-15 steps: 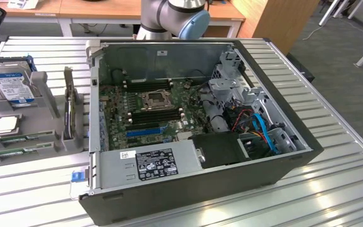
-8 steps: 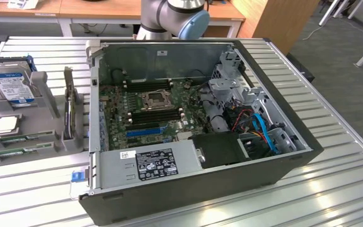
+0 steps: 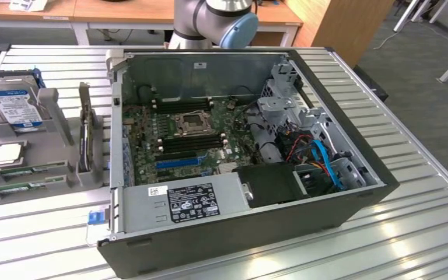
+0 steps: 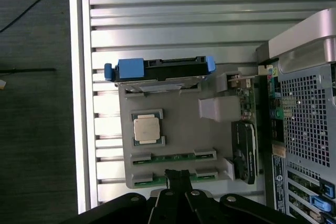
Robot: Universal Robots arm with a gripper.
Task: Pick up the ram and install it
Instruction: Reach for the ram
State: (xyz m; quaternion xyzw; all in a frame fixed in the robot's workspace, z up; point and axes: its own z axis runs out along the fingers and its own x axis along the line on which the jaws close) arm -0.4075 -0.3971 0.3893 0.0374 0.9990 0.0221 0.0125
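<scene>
With its closed, empty hand poised above the long thin green ram stick in the grey plastic holder tray, at the exterior view's lower left, the arm should open the hand, centre squarely and grip board edges, not chips.

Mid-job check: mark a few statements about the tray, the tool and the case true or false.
1. Two thin green ram sticks lie in the grey holder tray. True.
2. The black tool is open. False: it is shut, over the tray by the sticks.
3. A silver hard drive stands on edge in that tray. True.
4. The black computer case is closed. False: its side is open, showing the green motherboard.
</scene>
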